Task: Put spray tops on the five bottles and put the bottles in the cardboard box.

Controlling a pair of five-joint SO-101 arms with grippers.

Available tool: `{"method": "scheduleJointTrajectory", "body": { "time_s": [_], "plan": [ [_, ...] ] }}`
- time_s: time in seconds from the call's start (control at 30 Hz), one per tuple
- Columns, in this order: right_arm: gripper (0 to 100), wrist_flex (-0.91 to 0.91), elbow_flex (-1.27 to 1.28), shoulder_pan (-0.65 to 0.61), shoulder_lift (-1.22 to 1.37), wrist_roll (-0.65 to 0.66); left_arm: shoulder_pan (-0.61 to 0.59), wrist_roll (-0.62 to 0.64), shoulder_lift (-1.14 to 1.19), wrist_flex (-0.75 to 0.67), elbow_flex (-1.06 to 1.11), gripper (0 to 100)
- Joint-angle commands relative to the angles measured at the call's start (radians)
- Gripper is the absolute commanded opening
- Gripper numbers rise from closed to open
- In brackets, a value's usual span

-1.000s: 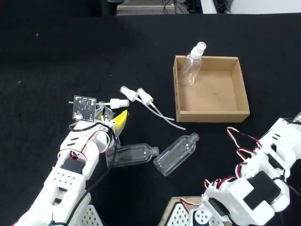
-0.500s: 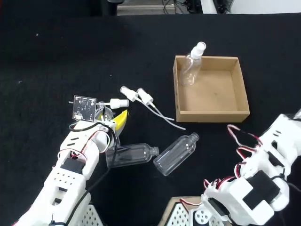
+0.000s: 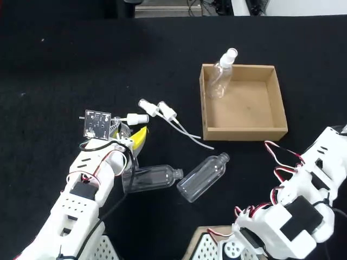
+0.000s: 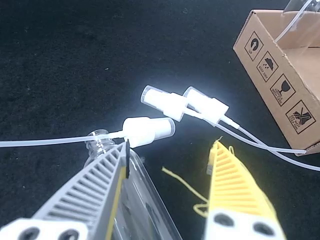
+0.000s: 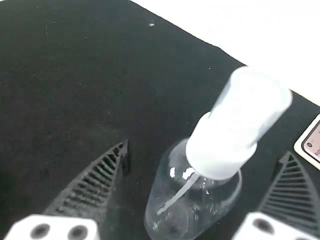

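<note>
The cardboard box (image 3: pixel 245 132) sits at the back right with one capped bottle (image 3: pixel 219 81) leaning in its far left corner. Two uncapped clear bottles (image 3: pixel 154 179) (image 3: pixel 201 177) lie on the black table. Three spray tops (image 3: pixel 136 118) (image 3: pixel 149 106) (image 3: pixel 167 111) lie left of the box. My left gripper (image 4: pixel 170 147) is open around a third uncapped bottle (image 4: pixel 135 200) that lies against its grey finger, neck by a spray top (image 4: pixel 148 131). My right gripper (image 5: pixel 206 152) is open around an upright capped bottle (image 5: pixel 200 200), with gaps on both sides.
The right arm (image 3: pixel 320 173) stands at the table's right front corner. White perforated arm bases (image 3: pixel 211 246) sit along the front edge. Two of the spray tops' long tubes (image 3: pixel 190 135) trail toward the box. Pale floor (image 5: pixel 250 30) shows beyond the table's edge.
The right arm has shifted slightly away from the front edge in the high view. The left arm, bottles and spray tops have not moved.
</note>
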Motion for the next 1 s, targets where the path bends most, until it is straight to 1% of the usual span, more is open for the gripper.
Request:
{"method": "scheduleJointTrajectory", "body": {
  "time_s": [0.0,0.13,0.6,0.67,0.8,0.97],
  "plan": [
    [39.6,-0.017,-0.070,-0.012,0.010,-0.005,0.005,0.006,-0.014,-0.025,-0.015,25],
    [39.6,-0.018,-0.081,-0.012,0.059,-0.009,0.005,0.006,-0.014,-0.025,-0.015,25],
    [38.8,-0.018,-0.111,-0.017,0.070,-0.011,0.005,0.006,-0.014,-0.025,-0.015,25],
    [32.8,-0.018,-0.111,-0.017,0.070,-0.011,0.005,0.006,-0.014,-0.025,-0.015,25],
    [15.7,-0.018,-0.111,-0.014,0.070,-0.008,0.005,0.006,-0.014,-0.025,-0.015,25],
    [8.7,-0.018,-0.105,-0.012,0.070,-0.008,0.005,0.006,-0.014,-0.025,-0.015,25]
  ]
}}
